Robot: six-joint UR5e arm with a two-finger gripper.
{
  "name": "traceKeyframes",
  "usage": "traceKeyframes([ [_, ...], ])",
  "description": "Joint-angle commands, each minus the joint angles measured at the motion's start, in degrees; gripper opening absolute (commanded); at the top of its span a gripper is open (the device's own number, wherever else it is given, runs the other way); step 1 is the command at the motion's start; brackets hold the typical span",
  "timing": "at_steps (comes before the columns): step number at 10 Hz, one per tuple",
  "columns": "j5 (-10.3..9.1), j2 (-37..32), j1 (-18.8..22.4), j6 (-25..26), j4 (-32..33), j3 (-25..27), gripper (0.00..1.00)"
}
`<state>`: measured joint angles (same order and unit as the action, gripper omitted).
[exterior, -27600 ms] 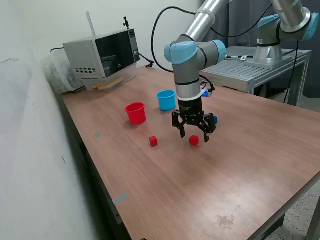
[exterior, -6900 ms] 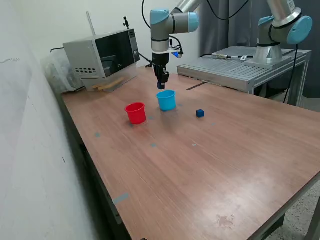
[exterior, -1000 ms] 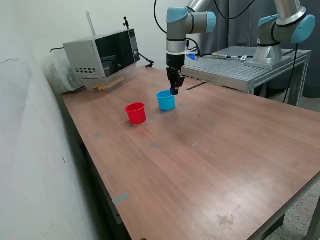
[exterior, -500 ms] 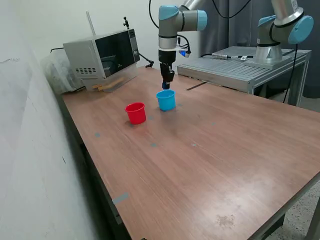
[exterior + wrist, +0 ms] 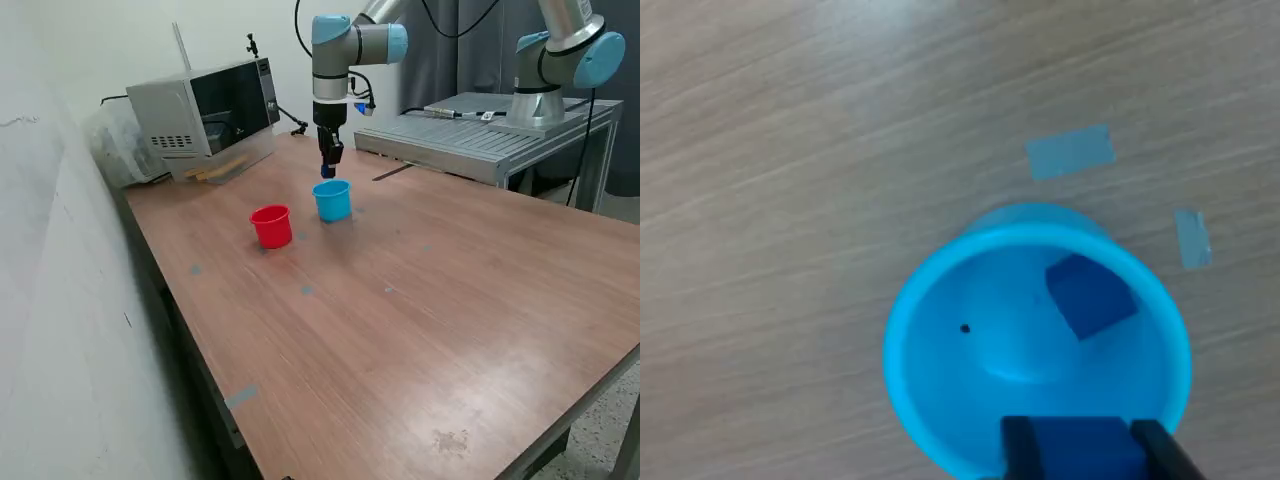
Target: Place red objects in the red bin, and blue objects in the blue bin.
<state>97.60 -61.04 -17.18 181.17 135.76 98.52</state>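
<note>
Pincer (image 5: 1084,436) is clamped on a blue cube (image 5: 1080,450) over the blue cup (image 5: 930,340), seemingly near its rim; I'd center it before releasing.

A light-blue cup (image 5: 332,200) is standing upright, mouth up, with a dark-blue cube (image 5: 1090,295) lying tilted on its floor. A second dark-blue cube (image 5: 1080,452) is hanging over the cup's rim. A red cup (image 5: 271,226) is standing upright at the light-blue cup's 8 o'clock, near but apart.

No legible text or labels
</note>
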Motion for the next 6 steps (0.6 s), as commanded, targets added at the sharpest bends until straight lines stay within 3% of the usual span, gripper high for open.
traceKeyframes([
  [1, 0.05, 0.04, 0.22, -0.03, -0.15, 0.27, 1.0],
  [4, 0.05, -1.62, 0.48, -1.07, -0.23, 1.06, 1.0],
  [6, -0.04, -6.61, 2.14, -1.87, -1.54, 4.55, 1.0],
])
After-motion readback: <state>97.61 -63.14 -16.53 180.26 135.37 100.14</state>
